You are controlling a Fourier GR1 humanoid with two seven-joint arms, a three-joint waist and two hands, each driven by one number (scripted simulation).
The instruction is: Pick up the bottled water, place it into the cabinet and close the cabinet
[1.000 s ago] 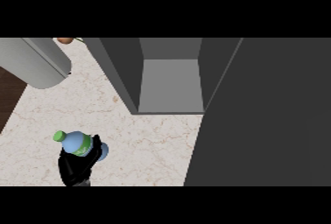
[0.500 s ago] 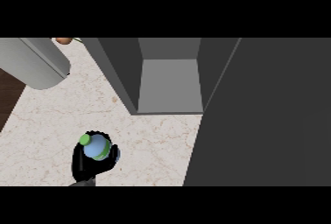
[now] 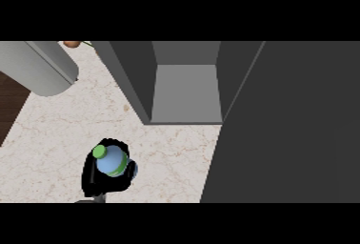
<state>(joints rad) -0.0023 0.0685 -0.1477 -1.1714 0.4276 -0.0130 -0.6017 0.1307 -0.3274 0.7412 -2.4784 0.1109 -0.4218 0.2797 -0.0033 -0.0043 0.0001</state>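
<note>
Black fingers [image 3: 90,172] curled round the water bottle [image 3: 112,163], green cap [image 3: 100,151] up; which hand [image 3: 105,183] it is, cannot tell. Bottle sits low left over the pale marble counter [image 3: 169,157]. Open grey cabinet [image 3: 186,95] at one o'clock from it, door [image 3: 288,124] at three. Grey cylinder [image 3: 38,66] at eleven.

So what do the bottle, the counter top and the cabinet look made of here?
Pale blue bottle with green cap: likely clear plastic, smooth, tinted body. Beige counter top: looks like polished marble or stone, with faint brown veining. Open grey cabinet: flat matte panels, painted wood or laminate; cannot tell which.
</note>
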